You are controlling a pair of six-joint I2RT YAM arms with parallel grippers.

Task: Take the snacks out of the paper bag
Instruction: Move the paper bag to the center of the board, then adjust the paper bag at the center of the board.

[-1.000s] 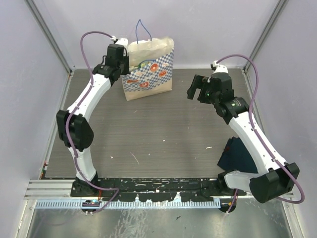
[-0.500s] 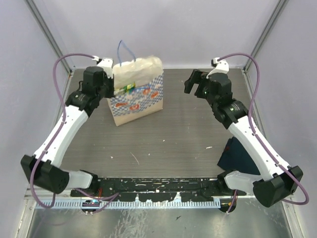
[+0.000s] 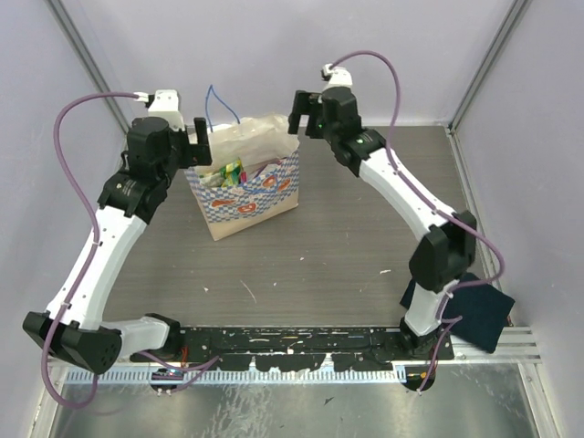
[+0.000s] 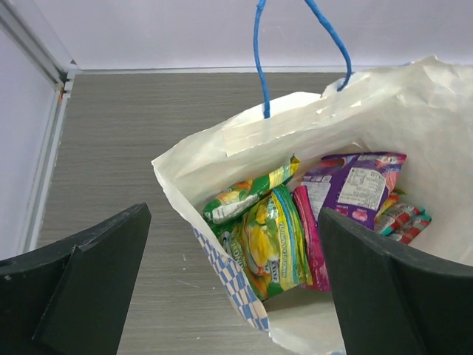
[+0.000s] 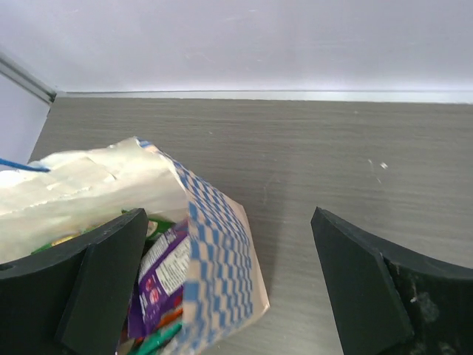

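snacks (image 4: 281, 237) all inside the paper bag (image 3: 251, 205), green-yellow and purple packets showing through the open mouth; bag stands upright toward the far-left part of the table (image 3: 365, 246), blue cord handle up. left gripper (image 3: 193, 146) sits just above the bag's left rim, jaws wide apart with nothing in them. right gripper (image 3: 306, 109) hangs over the bag's far-right corner, jaws also spread and empty; dark folded cloth (image 3: 474, 310) lies at the near-right edge, well apart from the bag.
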